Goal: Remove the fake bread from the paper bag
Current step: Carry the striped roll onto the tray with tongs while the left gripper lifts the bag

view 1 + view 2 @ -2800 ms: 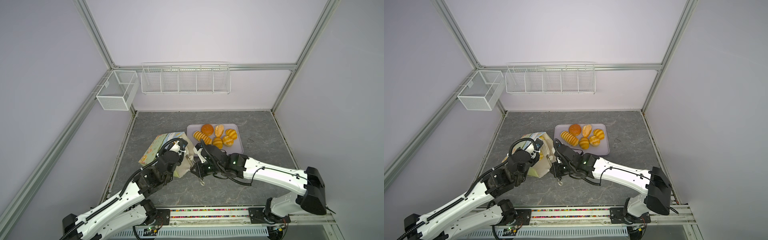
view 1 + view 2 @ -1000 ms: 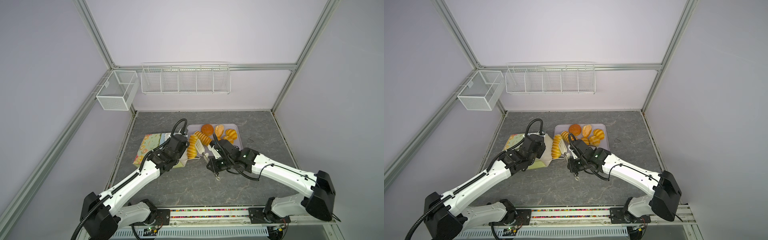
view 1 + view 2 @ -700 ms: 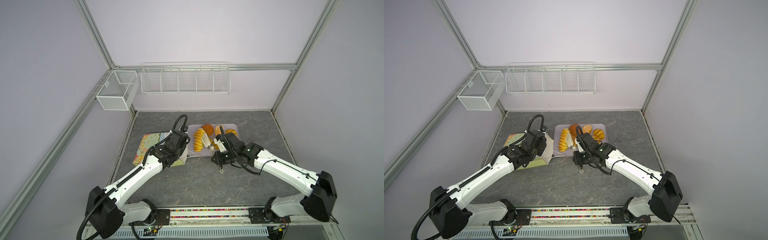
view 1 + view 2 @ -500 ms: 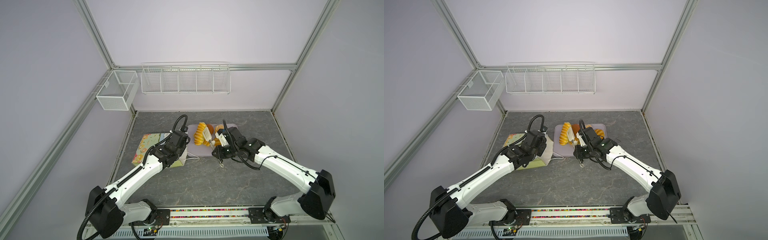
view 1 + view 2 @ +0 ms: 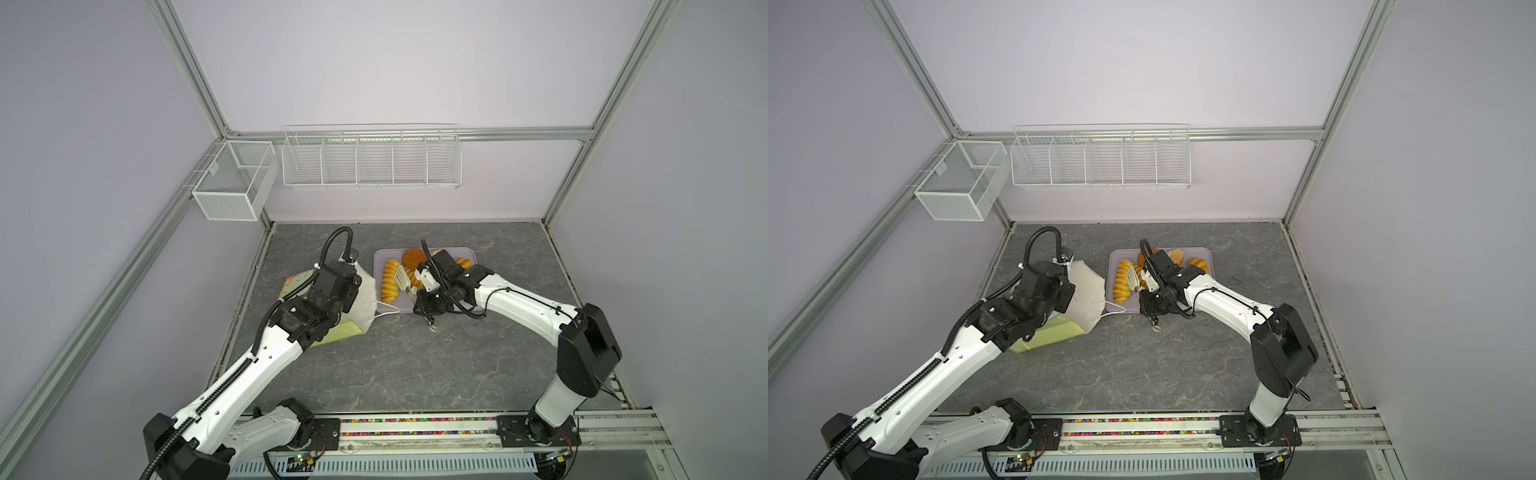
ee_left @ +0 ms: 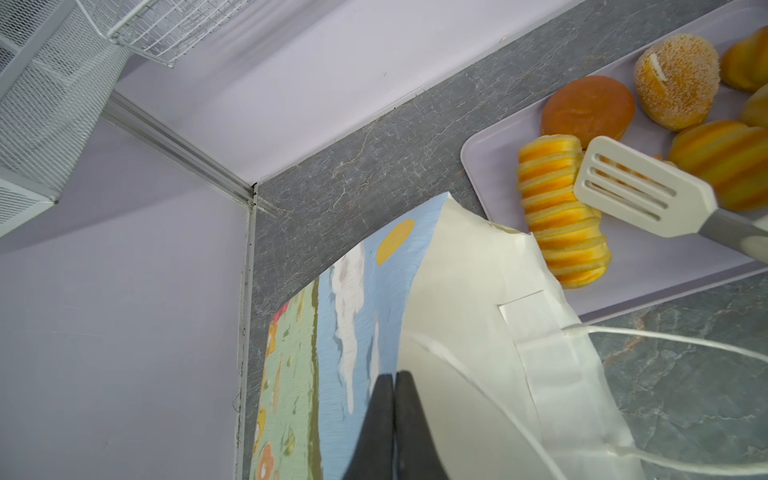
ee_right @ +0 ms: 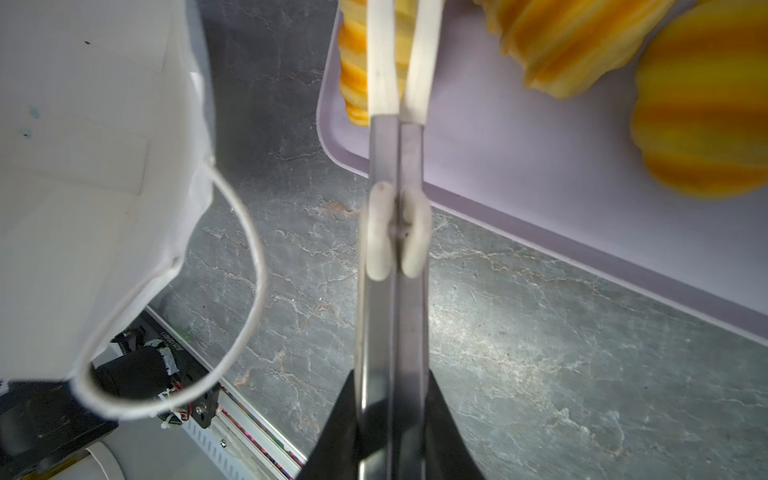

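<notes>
Right wrist view showed the right gripper (image 7: 392, 386) clamped on the metal handles of the tongs (image 7: 392, 166). Their white blades stood almost together over the long striped loaf (image 7: 353, 62), though whether they pinched it I could not tell. That loaf lay with the rest of the fake bread (image 5: 413, 257) on the lilac tray (image 6: 648, 270). Just beside the tray, the paper bag (image 6: 345, 332) lay on its side, and the left gripper (image 6: 394, 386) nipped its rim with jaws pressed together.
</notes>
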`<state>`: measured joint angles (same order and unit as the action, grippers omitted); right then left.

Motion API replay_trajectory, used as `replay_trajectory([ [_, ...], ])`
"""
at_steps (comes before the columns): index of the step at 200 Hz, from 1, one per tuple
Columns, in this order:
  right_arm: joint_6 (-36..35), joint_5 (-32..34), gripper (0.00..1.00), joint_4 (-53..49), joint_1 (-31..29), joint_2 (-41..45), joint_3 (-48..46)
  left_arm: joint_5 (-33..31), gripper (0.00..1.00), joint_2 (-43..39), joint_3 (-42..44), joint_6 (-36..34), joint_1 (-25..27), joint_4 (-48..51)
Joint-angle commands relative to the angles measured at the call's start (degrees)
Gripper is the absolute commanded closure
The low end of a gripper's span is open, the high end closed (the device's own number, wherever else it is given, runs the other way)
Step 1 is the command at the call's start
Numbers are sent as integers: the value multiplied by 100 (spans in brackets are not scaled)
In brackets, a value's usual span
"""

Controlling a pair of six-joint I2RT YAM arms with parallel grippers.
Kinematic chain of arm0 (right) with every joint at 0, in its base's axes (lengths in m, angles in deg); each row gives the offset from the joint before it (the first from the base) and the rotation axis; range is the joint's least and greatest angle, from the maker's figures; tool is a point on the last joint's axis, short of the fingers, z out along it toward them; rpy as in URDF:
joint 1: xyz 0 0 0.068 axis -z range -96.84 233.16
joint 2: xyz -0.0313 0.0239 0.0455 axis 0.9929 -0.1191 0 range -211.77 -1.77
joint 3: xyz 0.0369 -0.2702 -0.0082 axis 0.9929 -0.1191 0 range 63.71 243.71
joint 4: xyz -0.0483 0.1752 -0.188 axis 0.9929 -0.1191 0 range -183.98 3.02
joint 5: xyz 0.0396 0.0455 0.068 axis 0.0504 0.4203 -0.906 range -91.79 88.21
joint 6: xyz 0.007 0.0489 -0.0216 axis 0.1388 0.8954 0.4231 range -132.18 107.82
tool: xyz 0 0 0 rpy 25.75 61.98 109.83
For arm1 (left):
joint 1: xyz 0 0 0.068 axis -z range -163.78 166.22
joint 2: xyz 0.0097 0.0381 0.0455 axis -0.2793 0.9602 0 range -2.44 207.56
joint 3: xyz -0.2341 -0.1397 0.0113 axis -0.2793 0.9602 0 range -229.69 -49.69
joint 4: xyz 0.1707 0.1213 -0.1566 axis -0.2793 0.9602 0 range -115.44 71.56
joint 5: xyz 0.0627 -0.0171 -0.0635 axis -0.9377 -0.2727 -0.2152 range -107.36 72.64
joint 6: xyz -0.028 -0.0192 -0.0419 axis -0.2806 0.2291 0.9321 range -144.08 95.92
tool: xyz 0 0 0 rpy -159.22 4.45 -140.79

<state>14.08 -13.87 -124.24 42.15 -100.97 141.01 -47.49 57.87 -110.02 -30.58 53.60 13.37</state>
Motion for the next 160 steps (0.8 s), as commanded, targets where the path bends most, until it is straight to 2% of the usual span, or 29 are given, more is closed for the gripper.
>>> replay_trajectory([
  [1,-427,-185,93,-257,29,-196,398,-35,100,-287,-180,132,-38,366],
  [58,-1027,-71,93,-1103,26,-1077,1313,-137,100,-558,-233,64,-91,487],
  [100,-1421,394,94,-1714,82,-1651,2019,-107,100,-529,-198,29,-125,439],
  [160,-1600,996,93,-2266,389,-1787,2522,-90,100,-582,-231,1,-153,453],
])
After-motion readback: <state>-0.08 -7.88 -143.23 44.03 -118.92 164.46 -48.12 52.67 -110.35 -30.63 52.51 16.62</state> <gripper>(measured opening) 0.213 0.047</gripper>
